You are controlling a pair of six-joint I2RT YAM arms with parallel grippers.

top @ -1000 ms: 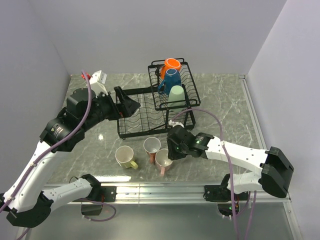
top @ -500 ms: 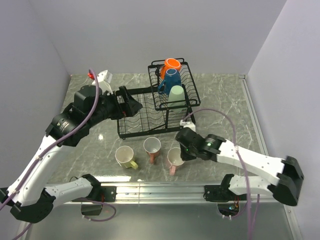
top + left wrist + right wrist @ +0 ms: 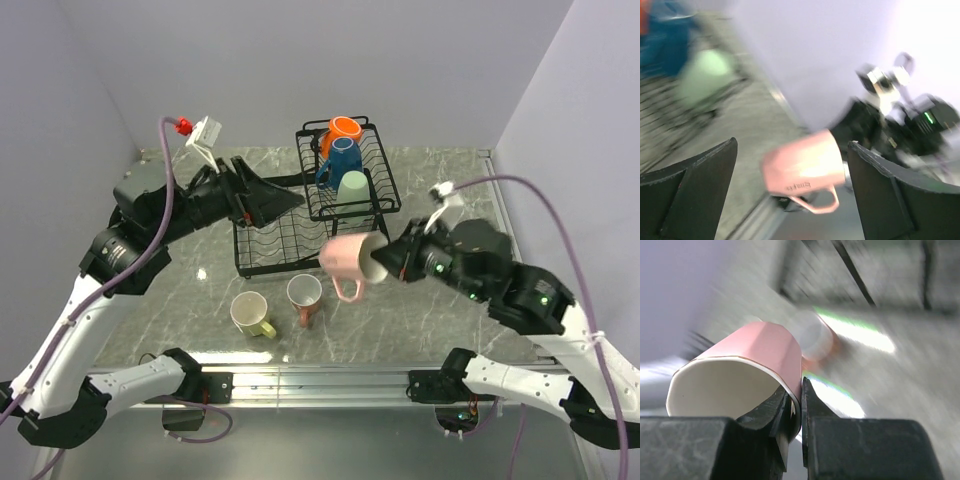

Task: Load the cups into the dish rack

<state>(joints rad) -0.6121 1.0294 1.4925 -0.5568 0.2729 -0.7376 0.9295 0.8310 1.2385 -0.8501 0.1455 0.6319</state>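
The marble table carried the black wire dish rack toward its far side. The rack's raised upper basket held three cups in a row: the orange cup farthest back, the blue cup in the middle and the pale green cup nearest the front. They sat close together, though I could not tell whether they touched.

The left gripper hung over the wide lower tray with its fingers spread apart and nothing between them. It covered part of the plate slots.

The right gripper held the pink cup in the air, just in front of the rack and clear of the table. The cup lay on its side with its handle hanging down. One finger was inside the mouth and the other outside, pinching the rim.

Two more cups stood mouth-up on the table near the front edge, their pale insides showing. These were the yellow cup and, just to its right, the salmon cup.

Both wrist views were smeared. From the left wrist, the rack and its blue and green cups were only soft blobs in the upper corner, and the lettering on the pink cup was too blurred to read. From the right wrist, the ground beneath the pink cup was streaked, with one reddish cup barely made out.
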